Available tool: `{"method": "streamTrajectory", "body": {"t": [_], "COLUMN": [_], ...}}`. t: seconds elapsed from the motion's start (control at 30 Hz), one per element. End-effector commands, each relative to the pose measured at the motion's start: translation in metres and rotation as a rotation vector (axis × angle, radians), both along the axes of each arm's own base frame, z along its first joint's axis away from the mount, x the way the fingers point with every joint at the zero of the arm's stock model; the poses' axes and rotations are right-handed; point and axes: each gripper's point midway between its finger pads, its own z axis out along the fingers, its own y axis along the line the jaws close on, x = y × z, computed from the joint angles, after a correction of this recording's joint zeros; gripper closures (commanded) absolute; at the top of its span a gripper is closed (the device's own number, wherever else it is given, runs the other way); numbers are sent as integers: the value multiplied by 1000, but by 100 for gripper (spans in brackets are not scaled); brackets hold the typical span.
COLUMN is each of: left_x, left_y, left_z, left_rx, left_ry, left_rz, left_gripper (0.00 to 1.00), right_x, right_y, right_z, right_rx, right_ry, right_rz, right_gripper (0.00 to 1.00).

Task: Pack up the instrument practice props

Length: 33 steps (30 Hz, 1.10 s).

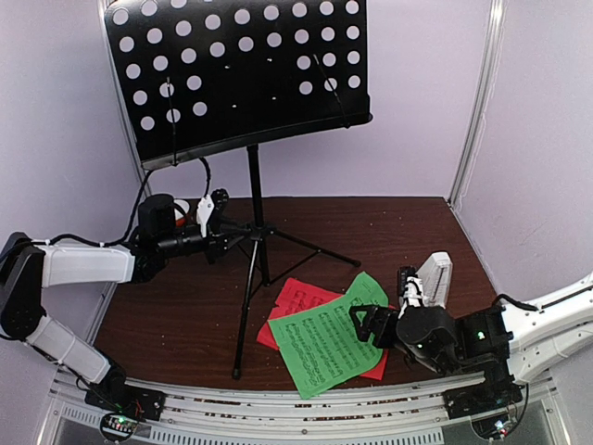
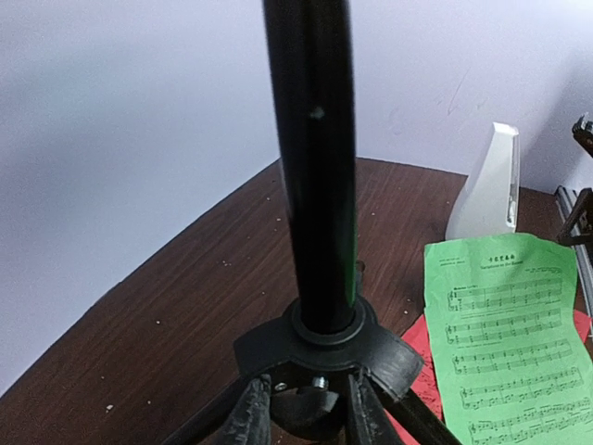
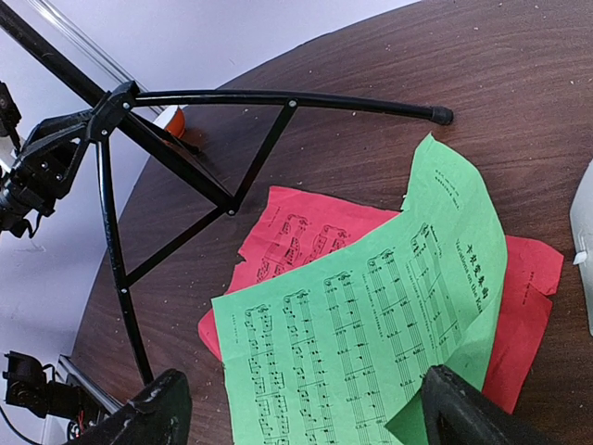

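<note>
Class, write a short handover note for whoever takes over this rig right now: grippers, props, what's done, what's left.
The left gripper is at the music stand, by its leg hub; whether it is clamped cannot be told.
The right gripper is open, low over the green page.
The music stand is upright in the middle. The green page lies on the red paper, near right. The metronome is upright at far right.
Done: nothing packed, as far as shows.
Left: music stand, both papers, metronome.

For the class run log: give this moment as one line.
left tool: at stand pole, grip unclear; right tool: open above green page; green page: overlaps red page; metronome: upright
</note>
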Motion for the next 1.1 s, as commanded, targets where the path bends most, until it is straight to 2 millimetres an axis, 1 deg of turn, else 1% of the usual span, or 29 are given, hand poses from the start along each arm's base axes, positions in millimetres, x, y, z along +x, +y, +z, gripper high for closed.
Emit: {"method": "streamTrajectory", "body": {"t": [0.0, 0.17, 0.23, 0.37, 0.43, 0.47, 0.5, 0.57, 0.6, 0.63, 0.67, 0.73, 0.77, 0.83, 0.9, 1.07], "left_x": [6, 3, 4, 3, 1, 1, 1, 2, 2, 1, -1, -3, -3, -5, -7, -5], "left_y": [-5, -5, -5, -5, -7, -7, -5, -2, 0, 1, 2, 6, 8, 10, 8, -4], "left_z": [15, 29, 31, 27, 22, 22, 23, 31, 36, 42, 49, 59, 62, 67, 65, 44], "left_rx": [-99, -161, -178, -216, -236, -245, -252, -246, -241, -236, -230, -207, -192, -159, -126, -49], "left_ry": [141, 373, 486, 707, 792, 802, 793, 731, 695, 645, 587, 470, 409, 301, 242, 245], "left_rz": [5, 34, 62, 106, 112, 116, 125, 134, 131, 120, 105, 103, 101, 87, 62, -18], "left_gripper": [90, 90, 91, 88, 86, 85, 83, 74, 66, 55, 48, 38, 35, 32, 33, 39], "right_x": [2, 1, 1, 0, -1, -1, -2, -2, -3, -3, -3, -3, -3, -2, -2, -3], "right_y": [6, 6, 6, 8, 9, 10, 11, 11, 11, 10, 10, 9, 9, 10, 12, 17], "right_z": [10, 5, 2, -3, -6, -6, -7, -8, -8, -8, -8, -7, -6, -4, -3, -5], "right_rx": [18, 13, 7, -8, -10, -10, -12, -12, -11, -12, -13, -11, -11, -10, -8, -13], "right_ry": [-7, -2, 0, 5, 12, 14, 16, 19, 20, 20, 21, 18, 16, 10, 10, 20], "right_rz": [3, 8, 13, 20, 27, 29, 34, 37, 39, 39, 39, 37, 38, 36, 37, 47], "right_gripper": [12, 12, 12, 12, 12, 12, 12, 12, 12, 12, 12, 12, 12, 12, 12, 12]}}
